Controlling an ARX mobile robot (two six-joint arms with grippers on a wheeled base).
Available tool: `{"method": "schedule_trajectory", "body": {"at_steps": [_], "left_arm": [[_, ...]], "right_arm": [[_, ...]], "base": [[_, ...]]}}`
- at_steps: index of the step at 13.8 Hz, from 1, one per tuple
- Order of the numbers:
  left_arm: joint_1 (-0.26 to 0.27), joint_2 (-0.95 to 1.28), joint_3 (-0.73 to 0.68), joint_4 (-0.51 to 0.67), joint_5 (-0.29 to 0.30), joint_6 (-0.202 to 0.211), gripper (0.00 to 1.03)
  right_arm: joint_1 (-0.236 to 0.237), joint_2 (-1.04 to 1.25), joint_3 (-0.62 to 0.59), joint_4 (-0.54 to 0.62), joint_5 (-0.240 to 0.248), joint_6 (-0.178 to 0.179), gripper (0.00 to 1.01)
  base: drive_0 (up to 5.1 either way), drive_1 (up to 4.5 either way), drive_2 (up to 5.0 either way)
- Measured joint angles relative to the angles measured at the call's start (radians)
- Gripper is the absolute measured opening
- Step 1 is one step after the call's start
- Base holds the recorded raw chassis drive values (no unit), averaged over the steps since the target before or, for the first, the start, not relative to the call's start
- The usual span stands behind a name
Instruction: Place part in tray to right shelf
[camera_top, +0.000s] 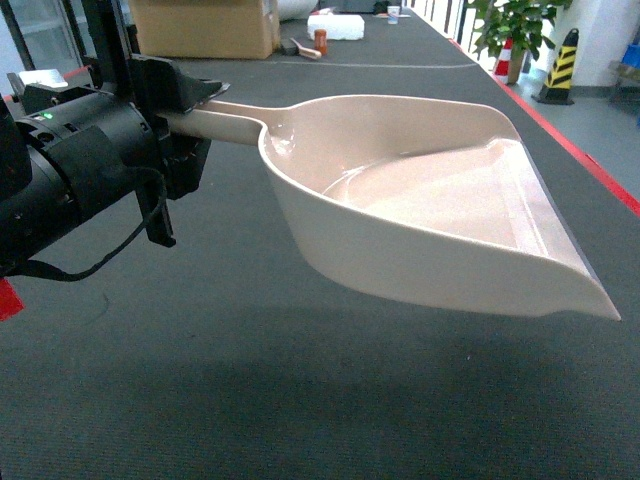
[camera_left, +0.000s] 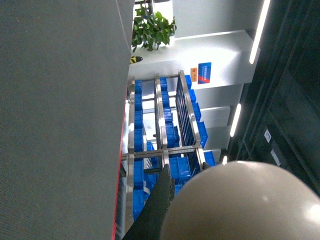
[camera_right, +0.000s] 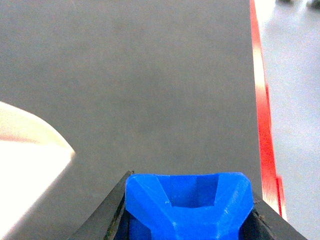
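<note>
Dark grey table top (camera_top: 300, 400), red edge line (camera_right: 262, 125) at right. Beige tray (camera_top: 430, 210) held above it mid-frame, handle pinched in left gripper (camera_top: 190, 110) at upper left. Blue part (camera_right: 187, 205) at bottom centre, clamped between right gripper (camera_right: 187, 215) fingers, probably just beside the tray lip. Steel shelf (camera_left: 162, 150) with blue crates (camera_left: 175, 170) in left wrist view.

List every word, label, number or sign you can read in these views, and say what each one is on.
No text can be read in any view.
Blue sign on the white pillar: lettering too small and blurred.
Small orange sign beside it: blurred, unreadable.
White labels on the dark wall: too small.
Yellow-and-black striped post: warning stripes only, no words.
Beige tray and blue part: no markings visible.
</note>
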Motion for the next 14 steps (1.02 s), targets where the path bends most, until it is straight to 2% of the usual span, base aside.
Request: {"method": "schedule_trajectory", "body": {"at_steps": [1,5,6,7,9,10,11,12,13,14], "left_arm": [[0.000,0.000,0.000,0.000,0.000,0.000,0.13],[0.000,0.000,0.000,0.000,0.000,0.000,0.13],[0.000,0.000,0.000,0.000,0.000,0.000,0.13],[0.000,0.000,0.000,0.000,-0.001,0.000,0.13],[0.000,0.000,0.000,0.000,0.001,0.000,0.13],[0.000,0.000,0.000,0.000,0.000,0.000,0.13],[0.000,0.000,0.000,0.000,0.001,0.000,0.13],[0.000,0.000,0.000,0.000,0.001,0.000,0.13],[0.000,0.000,0.000,-0.001,0.001,0.002,0.13],[0.001,0.000,0.000,-0.001,-0.003,0.003,0.13]], "right_arm": [[0.003,-0.015,0.001,0.000,-0.008,0.002,0.46],[0.048,-0.114,0.011,0.041,-0.048,0.050,0.46],[0.086,-0.144,0.026,0.069,-0.092,0.110,0.46],[0.137,-0.132,0.027,0.122,-0.113,0.203,0.46],[0.251,-0.013,-0.011,0.172,-0.125,0.401,0.46],[0.311,0.054,-0.045,0.224,-0.120,0.467,0.46],[0.364,0.100,-0.063,0.251,-0.098,0.504,0.46],[0.397,0.130,-0.068,0.296,-0.081,0.525,0.58],[0.397,0.133,-0.069,0.309,-0.063,0.536,0.71],[0.368,0.110,-0.085,0.323,-0.046,0.535,0.83]], "base": [[0.0,0.00,0.0],[0.0,0.00,0.0],[0.0,0.00,0.0],[0.0,0.00,0.0],[0.0,0.00,0.0],[0.0,0.00,0.0],[0.0,0.00,0.0],[0.0,0.00,0.0],[0.0,0.00,0.0],[0.0,0.00,0.0]]}}
